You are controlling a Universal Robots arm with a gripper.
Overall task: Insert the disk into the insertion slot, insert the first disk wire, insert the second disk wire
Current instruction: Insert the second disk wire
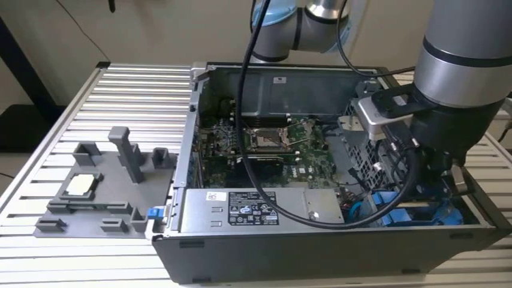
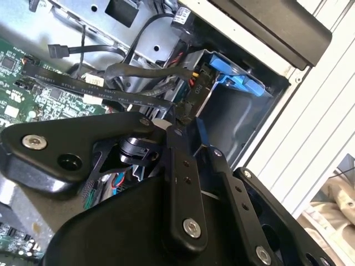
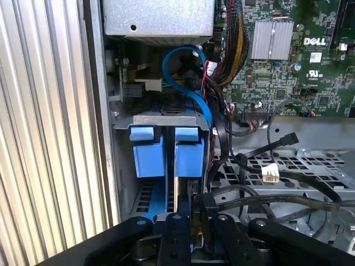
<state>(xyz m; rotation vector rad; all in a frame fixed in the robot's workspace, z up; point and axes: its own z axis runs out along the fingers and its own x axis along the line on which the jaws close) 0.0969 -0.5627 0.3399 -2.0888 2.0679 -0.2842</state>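
Note:
Two blue carriers stand side by side in the grey drive cage (image 3: 166, 117). The disk (image 3: 189, 154) is the one nearer the motherboard, seated in the insertion slot, and its blue frame (image 2: 236, 77) also shows in the second wrist view. My gripper (image 3: 192, 206) sits right at this disk's end, low in the case's corner at the exterior view's right (image 1: 432, 180). Its fingers (image 2: 178, 160) are drawn close on a dark plug of a black disk wire (image 2: 138, 100). A blue wire (image 3: 186, 75) curves down beside the disk.
The silver labelled power-supply box (image 1: 240, 210) lies along the case's near wall and the green motherboard (image 1: 264, 144) behind it. Loose black wires (image 3: 283, 138) cross the perforated cage top. A grey fixture (image 1: 96, 186) stands on the slatted table at the exterior view's left.

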